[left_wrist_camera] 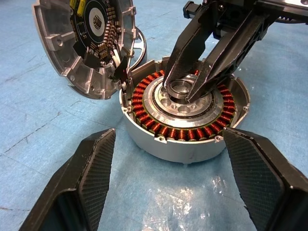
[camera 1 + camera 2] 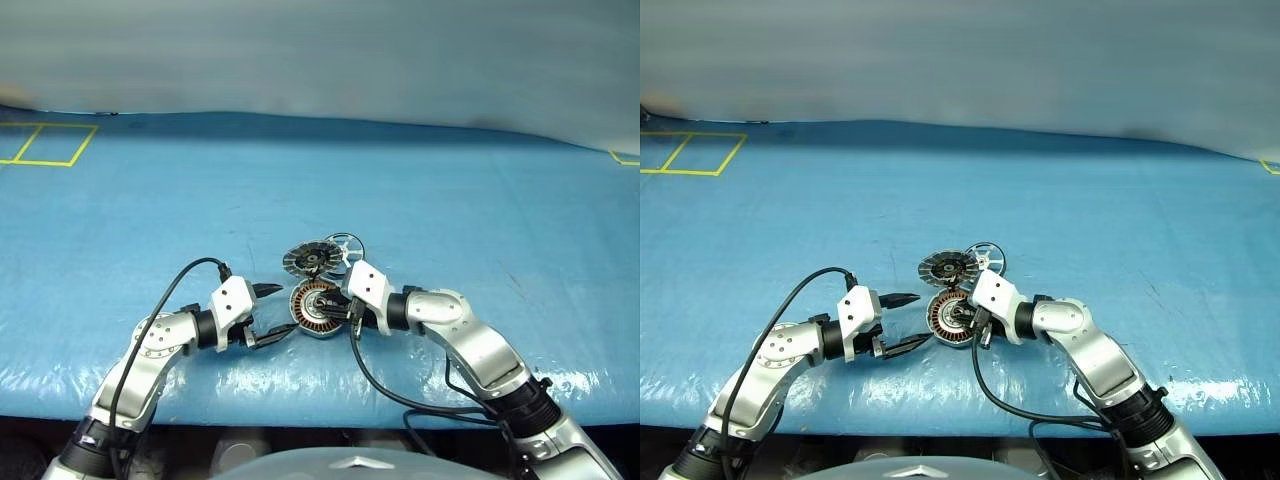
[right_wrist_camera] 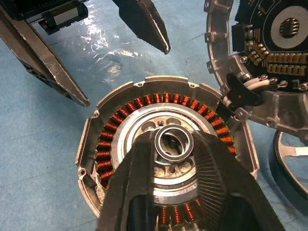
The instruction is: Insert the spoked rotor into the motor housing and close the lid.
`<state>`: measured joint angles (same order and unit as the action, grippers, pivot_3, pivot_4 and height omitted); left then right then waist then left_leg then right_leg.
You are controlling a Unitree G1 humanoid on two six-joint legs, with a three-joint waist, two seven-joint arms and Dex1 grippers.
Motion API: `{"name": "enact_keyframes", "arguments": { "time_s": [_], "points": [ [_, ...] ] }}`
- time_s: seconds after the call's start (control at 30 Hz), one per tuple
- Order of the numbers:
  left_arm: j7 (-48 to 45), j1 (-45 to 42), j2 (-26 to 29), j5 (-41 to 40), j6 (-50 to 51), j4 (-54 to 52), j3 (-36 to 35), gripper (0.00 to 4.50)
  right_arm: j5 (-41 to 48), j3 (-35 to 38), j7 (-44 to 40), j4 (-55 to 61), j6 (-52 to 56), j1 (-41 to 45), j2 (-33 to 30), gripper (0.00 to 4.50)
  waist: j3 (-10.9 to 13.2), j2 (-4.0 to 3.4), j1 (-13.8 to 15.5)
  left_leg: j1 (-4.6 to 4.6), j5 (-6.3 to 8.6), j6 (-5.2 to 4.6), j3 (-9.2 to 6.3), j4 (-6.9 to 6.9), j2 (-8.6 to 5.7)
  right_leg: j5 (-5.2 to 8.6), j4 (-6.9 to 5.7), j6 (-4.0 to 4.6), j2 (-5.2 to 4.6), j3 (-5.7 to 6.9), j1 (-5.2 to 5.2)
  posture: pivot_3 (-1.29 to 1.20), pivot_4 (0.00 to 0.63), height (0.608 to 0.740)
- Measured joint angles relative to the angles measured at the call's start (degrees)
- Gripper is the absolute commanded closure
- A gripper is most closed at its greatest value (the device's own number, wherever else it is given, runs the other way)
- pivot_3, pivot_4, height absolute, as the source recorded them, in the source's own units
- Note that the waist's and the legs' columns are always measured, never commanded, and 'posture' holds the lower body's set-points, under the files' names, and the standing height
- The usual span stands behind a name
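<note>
Motor housing open on a blue table cover, flanked by two grippers.

The blue table cover [image 2: 420, 200] is spread wide. The motor housing [image 2: 316, 308] lies near the front edge, copper windings up, with the lid [image 2: 308, 259] swung open at its far side, dark face showing. The spoked rotor [image 2: 344, 246] lies just right of the lid. The left gripper [image 2: 270, 312] is held open just left of the housing. The right gripper [image 3: 174, 144] is seen with its fingertips either side of the hub's silver ring; a grip cannot be told.

Blue wrinkled sheet [image 2: 450, 200] covers the surface (yellow tape lines [image 2: 45, 143] at its corner).
</note>
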<state>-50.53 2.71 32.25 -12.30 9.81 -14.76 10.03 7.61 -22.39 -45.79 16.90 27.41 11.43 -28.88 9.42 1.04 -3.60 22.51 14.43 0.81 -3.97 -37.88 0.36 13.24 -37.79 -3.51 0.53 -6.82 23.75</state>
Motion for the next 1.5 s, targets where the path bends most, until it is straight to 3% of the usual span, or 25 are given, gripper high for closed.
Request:
{"name": "enact_keyframes", "arguments": {
  "time_s": [0.07,0.5,0.77,1.5],
  "points": [
    [0.0,0.0,0.0,0.0,0.0,0.0,0.1,0.69,-0.5,0.2,0.2,-0.4,-0.6,0.1,0.0,1.85,0.0,0.00,0.0,0.00,0.00,0.00,-0.01,0.00,0.00,0.00,0.00,0.00,0.00,0.00,0.00,0.00,0.150,0.740],
    [0.1,-0.1,0.0,0.0,0.0,0.0,0.1,0.69,4.8,3.0,-0.5,-0.4,1.8,-0.8,2.5,1.85,0.0,0.00,0.0,0.01,0.00,0.00,-0.02,0.00,0.01,0.00,-0.01,0.00,0.00,0.00,0.01,0.00,0.150,0.740],
    [0.2,-0.2,0.0,0.5,0.0,0.0,0.4,0.69,5.0,2.6,-0.2,-0.4,2.8,-0.8,2.1,4.47,0.0,0.00,0.0,0.02,0.00,0.00,-0.01,0.01,0.00,0.00,0.00,0.00,0.00,0.01,0.02,0.00,0.150,0.740],
    [0.8,-0.2,-0.1,1.5,0.0,0.0,0.6,0.69,4.0,0.6,-1.6,1.4,3.6,-0.6,0.0,4.47,0.0,0.00,0.0,0.00,0.00,0.00,-0.02,0.00,0.00,0.00,-0.01,0.00,0.01,0.01,0.00,0.00,0.150,0.740]
  ]
}}
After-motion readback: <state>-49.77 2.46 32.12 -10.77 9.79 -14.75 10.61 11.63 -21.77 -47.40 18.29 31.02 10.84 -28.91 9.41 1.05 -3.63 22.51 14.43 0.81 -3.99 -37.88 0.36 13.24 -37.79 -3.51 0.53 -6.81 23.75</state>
